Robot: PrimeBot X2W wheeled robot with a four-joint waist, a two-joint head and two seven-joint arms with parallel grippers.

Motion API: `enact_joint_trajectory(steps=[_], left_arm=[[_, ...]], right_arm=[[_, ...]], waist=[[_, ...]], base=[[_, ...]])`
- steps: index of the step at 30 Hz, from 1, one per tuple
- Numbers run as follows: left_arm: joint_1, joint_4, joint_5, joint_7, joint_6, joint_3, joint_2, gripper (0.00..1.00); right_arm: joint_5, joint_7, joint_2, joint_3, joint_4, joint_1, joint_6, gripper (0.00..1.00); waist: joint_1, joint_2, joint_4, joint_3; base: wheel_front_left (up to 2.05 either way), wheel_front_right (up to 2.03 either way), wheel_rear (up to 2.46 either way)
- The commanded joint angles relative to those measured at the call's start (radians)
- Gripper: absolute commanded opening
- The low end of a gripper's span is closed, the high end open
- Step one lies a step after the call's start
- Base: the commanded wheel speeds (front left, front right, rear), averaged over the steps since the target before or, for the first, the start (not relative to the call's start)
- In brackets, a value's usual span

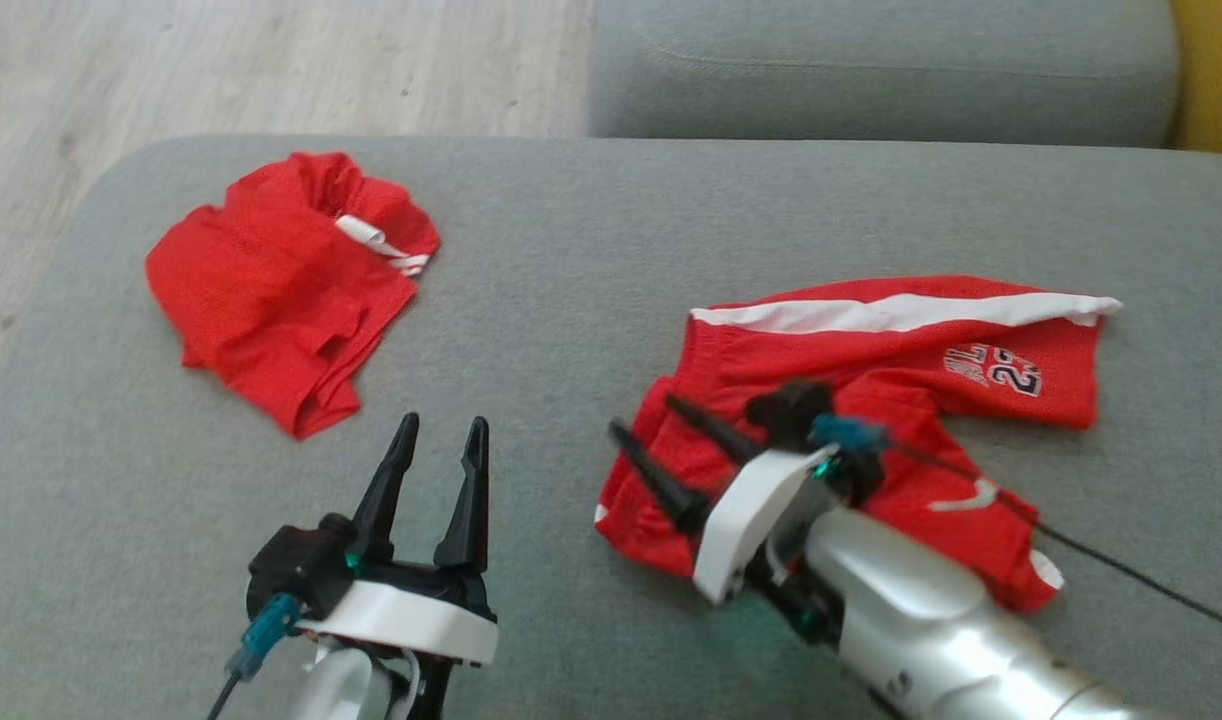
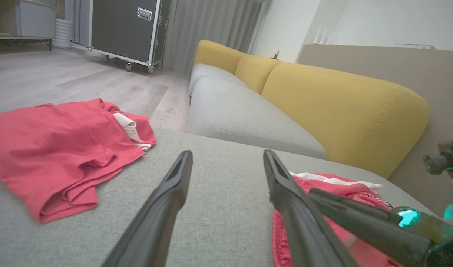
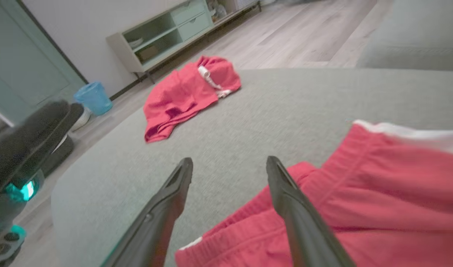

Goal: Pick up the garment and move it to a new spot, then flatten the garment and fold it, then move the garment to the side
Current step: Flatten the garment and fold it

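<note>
The garment, red shorts point(image 1: 871, 370) with a white side stripe and a number print, lies loosely spread and partly folded over itself at the right of the grey cushion point(image 1: 591, 230). My right gripper point(image 1: 643, 415) hovers open over the shorts' left edge near the waistband point(image 3: 360, 155), its fingers point(image 3: 285, 200) holding nothing. My left gripper point(image 1: 444, 422) stands open over bare cushion to the left of the shorts, also empty. The left wrist view shows the shorts point(image 2: 345, 187) to the right of its fingers point(image 2: 285, 193), and one right-hand finger point(image 2: 360, 218) across them.
A second red garment point(image 1: 271, 290) lies crumpled at the cushion's far left, near the rounded edge. A grey sofa seat point(image 1: 871, 60) with a yellow back point(image 2: 323, 107) borders the far side. Wooden floor point(image 1: 171, 60) lies beyond the left edge.
</note>
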Motion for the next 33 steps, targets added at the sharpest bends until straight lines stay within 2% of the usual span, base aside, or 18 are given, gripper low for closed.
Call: enact_joint_trajectory(steps=[1, 6, 9, 11, 15, 19, 23, 27, 33], left_arm=[[-0.018, -0.041, 0.005, -0.010, 0.002, 0.044, 0.000, 1.00], [-0.010, -0.056, 0.006, -0.010, 0.002, 0.058, 0.000, 1.00], [-0.006, -0.064, 0.007, -0.010, 0.002, 0.063, 0.000, 1.00], [-0.003, -0.070, 0.008, -0.010, 0.002, 0.069, 0.000, 1.00], [0.002, -0.079, 0.011, -0.010, 0.002, 0.076, 0.000, 1.00], [0.007, -0.086, 0.012, -0.010, 0.002, 0.080, 0.000, 1.00], [0.006, -0.090, 0.012, -0.010, 0.002, 0.080, 0.000, 1.00], [0.001, -0.091, 0.012, -0.010, 0.002, 0.075, 0.000, 1.00], [-0.010, -0.091, 0.012, -0.010, 0.002, 0.064, 0.000, 1.00]], right_arm=[[0.013, -0.033, -0.012, -0.032, -0.016, -0.038, 0.004, 1.00], [-0.006, -0.065, -0.066, -0.104, -0.002, -0.043, 0.004, 1.00], [-0.031, -0.076, -0.106, -0.196, 0.013, -0.029, 0.004, 1.00], [-0.067, -0.078, -0.132, -0.278, 0.008, -0.017, 0.004, 1.00], [-0.192, -0.079, -0.165, -0.516, -0.069, 0.062, 0.004, 1.00], [-0.360, -0.079, -0.135, -0.743, -0.180, 0.195, 0.004, 1.00], [-0.513, -0.079, -0.057, -0.896, -0.289, 0.301, 0.004, 1.00], [-0.613, -0.079, -0.009, -0.956, -0.359, 0.350, 0.004, 1.00], [-0.673, -0.079, 0.016, -0.988, -0.403, 0.355, 0.004, 1.00]], waist=[[0.0000, 0.0000, -0.025, -0.014], [0.0000, 0.0000, -0.060, -0.026], [0.0000, 0.0000, -0.083, -0.032], [0.0000, 0.0000, -0.100, -0.033], [0.0000, 0.0000, -0.129, -0.033], [0.0000, 0.0000, -0.149, -0.033], [0.0000, 0.0000, -0.161, -0.029], [0.0000, 0.0000, -0.164, -0.024], [0.0000, 0.0000, -0.147, -0.011]], base=[[0.00, 0.00, 0.00], [0.00, 0.00, 0.00], [0.00, 0.00, 0.00], [0.00, 0.00, 0.00], [0.00, 0.00, 0.00], [0.00, 0.00, 0.00], [0.00, 0.00, 0.00], [0.00, 0.00, 0.00], [0.00, 0.00, 0.00]])
